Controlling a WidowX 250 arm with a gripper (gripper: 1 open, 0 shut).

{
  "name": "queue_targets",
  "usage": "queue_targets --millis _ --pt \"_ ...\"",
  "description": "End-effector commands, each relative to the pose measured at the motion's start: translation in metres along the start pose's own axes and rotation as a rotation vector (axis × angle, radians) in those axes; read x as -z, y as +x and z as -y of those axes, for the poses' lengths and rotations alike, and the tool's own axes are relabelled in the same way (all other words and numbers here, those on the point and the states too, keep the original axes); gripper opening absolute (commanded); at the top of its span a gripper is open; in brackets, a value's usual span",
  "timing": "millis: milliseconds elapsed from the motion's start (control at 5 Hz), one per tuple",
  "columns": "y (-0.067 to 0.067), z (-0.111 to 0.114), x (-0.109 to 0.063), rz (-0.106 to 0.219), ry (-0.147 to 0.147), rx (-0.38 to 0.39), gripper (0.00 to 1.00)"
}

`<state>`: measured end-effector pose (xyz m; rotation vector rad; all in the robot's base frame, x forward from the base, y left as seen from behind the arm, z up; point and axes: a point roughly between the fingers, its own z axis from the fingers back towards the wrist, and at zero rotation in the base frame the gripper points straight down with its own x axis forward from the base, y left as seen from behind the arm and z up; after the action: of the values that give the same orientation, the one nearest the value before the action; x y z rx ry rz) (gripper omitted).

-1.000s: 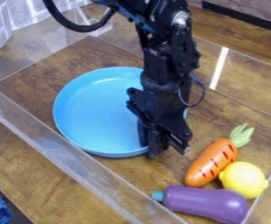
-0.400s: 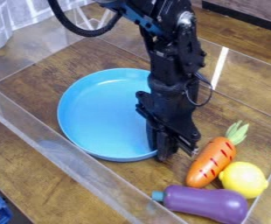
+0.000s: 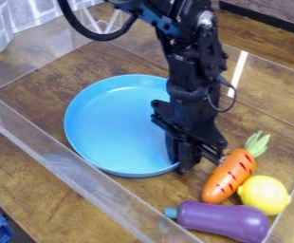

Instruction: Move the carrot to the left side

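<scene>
Jaws [image 3: 192, 163] shut, empty, pointing straight down at the blue plate's [image 3: 105, 123] right rim. Carrot [image 3: 230, 175] just right of the plate on the desk [image 3: 61, 66] — lemon [image 3: 265, 195] and eggplant [image 3: 222, 220] close beside it.

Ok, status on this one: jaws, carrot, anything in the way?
Gripper jaws shut, empty, pointing down beside carrot. Carrot untouched, lying right of blue plate. Lemon and eggplant close by.
</scene>
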<state>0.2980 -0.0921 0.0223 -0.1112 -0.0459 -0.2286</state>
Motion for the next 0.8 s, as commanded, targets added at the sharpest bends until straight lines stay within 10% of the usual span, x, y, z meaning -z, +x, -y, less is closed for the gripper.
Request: queue_targets --millis 0,200,600 --pt "-0.005 0.0 0.006 -0.033 -0.032 -0.027 0.0" --pt "-0.008 0.005 0.002 -0.022 -0.031 -0.018 1.0" --pt "-0.008 -0.003 -0.019 0.036 -0.004 -0.039 1.0"
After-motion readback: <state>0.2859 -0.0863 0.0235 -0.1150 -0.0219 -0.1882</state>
